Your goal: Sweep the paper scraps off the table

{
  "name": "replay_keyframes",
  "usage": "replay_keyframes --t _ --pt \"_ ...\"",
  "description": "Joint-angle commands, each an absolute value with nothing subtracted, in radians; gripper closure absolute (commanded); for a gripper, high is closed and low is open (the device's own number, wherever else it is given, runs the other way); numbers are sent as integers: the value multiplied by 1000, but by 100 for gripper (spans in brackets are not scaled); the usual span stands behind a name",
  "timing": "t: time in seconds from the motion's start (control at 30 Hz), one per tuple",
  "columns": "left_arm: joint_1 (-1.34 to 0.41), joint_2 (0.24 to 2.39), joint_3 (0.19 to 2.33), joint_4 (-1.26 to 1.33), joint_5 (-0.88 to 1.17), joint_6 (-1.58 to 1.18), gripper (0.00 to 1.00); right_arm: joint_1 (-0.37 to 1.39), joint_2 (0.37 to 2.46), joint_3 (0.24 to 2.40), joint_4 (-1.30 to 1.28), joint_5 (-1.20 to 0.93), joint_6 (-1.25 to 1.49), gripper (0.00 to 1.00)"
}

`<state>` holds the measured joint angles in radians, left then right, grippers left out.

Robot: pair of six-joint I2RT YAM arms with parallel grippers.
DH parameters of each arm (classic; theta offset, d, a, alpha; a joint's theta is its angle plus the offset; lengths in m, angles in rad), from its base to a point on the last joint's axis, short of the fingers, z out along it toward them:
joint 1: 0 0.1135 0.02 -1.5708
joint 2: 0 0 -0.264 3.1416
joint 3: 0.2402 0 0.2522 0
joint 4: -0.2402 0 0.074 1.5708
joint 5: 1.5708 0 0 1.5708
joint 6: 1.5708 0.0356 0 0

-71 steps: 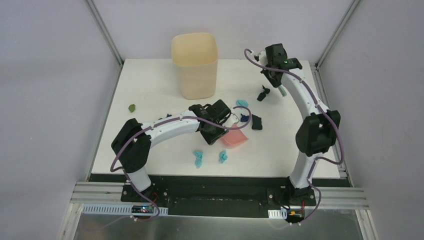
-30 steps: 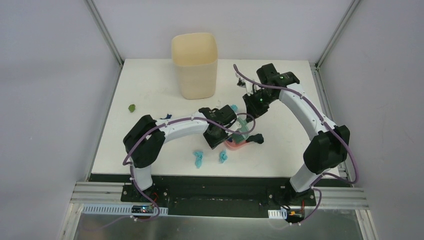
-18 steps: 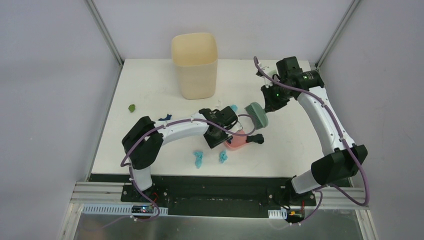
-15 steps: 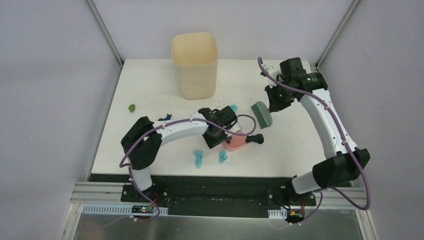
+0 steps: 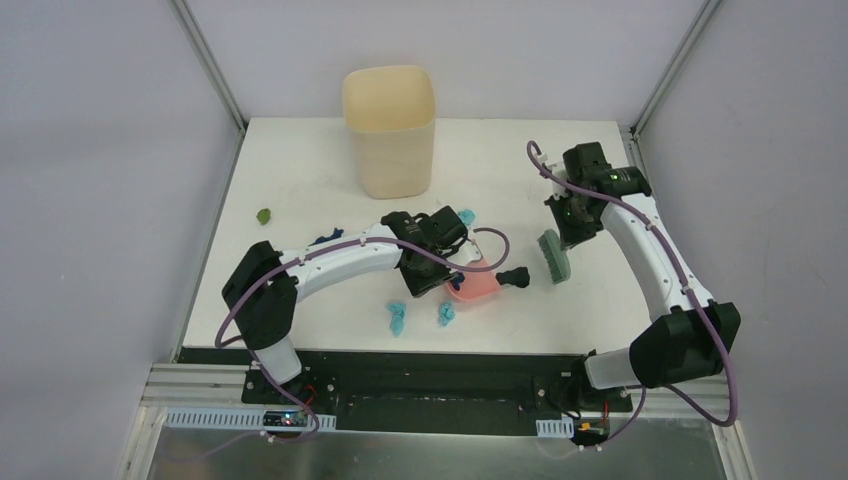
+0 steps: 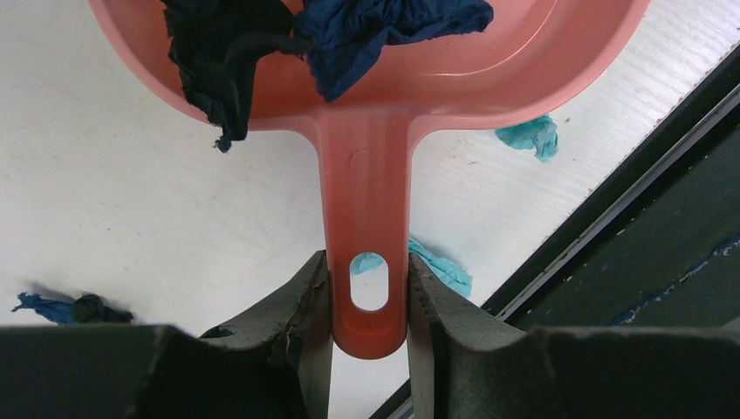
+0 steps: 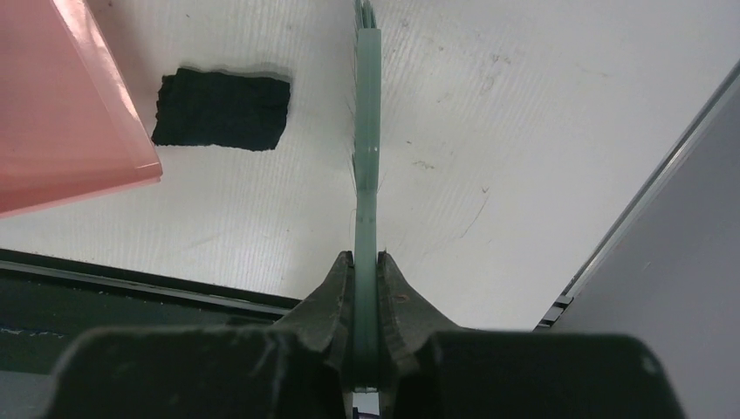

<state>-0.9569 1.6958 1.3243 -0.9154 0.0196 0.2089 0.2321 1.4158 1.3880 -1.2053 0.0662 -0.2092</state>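
Pink dustpan (image 6: 366, 166): handle clamped in left pincer (image 6: 369, 301), lip held low to worktop (image 5: 300, 170) as catcher; navy and black paper scraps (image 6: 349, 35) inside. Teal hand brush (image 7: 367, 131): clamped in right pincer (image 7: 366, 266), set beyond black scrap (image 7: 222, 109) for inward stroke. Light-blue scraps (image 5: 397, 318), green scrap (image 5: 264, 215): loose on worktop.

The whole table (image 5: 300, 170) is viewed from high above its near edge by the fixed camera. Close, downward views are given from each wrist. The pink dustpan (image 6: 366, 175) is shared by all three views, the loose black scrap (image 7: 222, 109) by the top and right-wrist views.
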Motion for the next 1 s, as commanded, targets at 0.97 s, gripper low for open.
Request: replay_keyframes --t 0.97 --pt "-977 1829 1388 -973 55 227 99 274 1364 1307 -1166 -379 -145 100"
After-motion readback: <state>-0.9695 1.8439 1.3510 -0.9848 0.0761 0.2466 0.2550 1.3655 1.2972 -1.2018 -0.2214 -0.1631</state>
